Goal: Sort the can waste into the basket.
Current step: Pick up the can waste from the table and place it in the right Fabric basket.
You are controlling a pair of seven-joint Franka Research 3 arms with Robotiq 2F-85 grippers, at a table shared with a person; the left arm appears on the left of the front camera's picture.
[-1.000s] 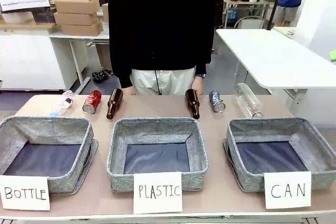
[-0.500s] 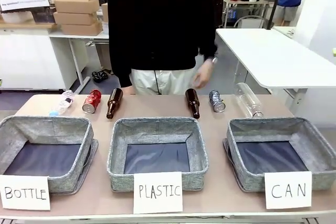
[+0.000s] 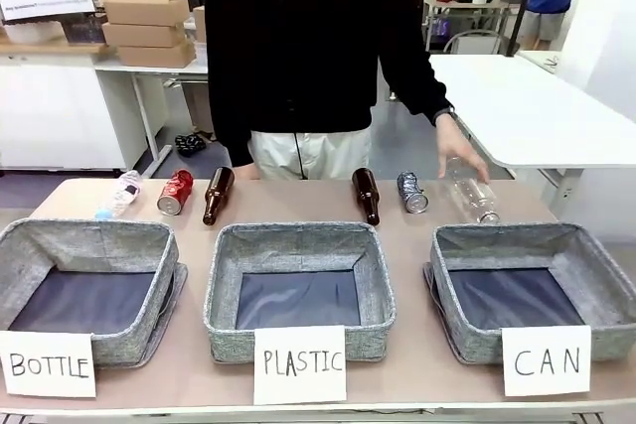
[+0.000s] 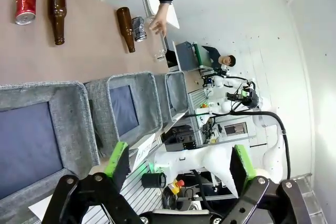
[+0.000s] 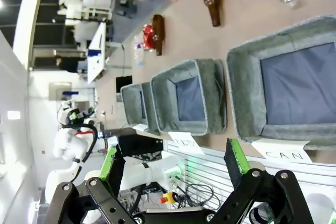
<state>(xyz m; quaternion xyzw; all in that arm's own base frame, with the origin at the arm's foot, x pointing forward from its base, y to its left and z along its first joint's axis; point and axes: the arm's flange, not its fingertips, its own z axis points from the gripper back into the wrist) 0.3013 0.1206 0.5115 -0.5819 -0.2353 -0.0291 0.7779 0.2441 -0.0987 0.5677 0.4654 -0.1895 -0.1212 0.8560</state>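
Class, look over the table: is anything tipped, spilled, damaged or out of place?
The red can, on the left, and the grey can, right of centre, are crushed and dented. Nothing looks spilled.

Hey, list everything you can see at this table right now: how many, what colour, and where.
red can: one, shiny red, far row, left part
grey can: one, dark silver-grey, far row, right of centre
brown glass bottles: two, brown, lying one beside each can
clear plastic bottles: two, clear, at the row's two ends
CAN basket: one, grey, near right
PLASTIC basket: one, grey, near centre
BOTTLE basket: one, grey, near left
signs: three, white, on basket fronts
table: one, tan, under everything
person's hands: two, one at the right clear bottle's far end, one at the table's far edge by the left brown bottle
left gripper: one, black with green pads, open
right gripper: one, black with green pads, open
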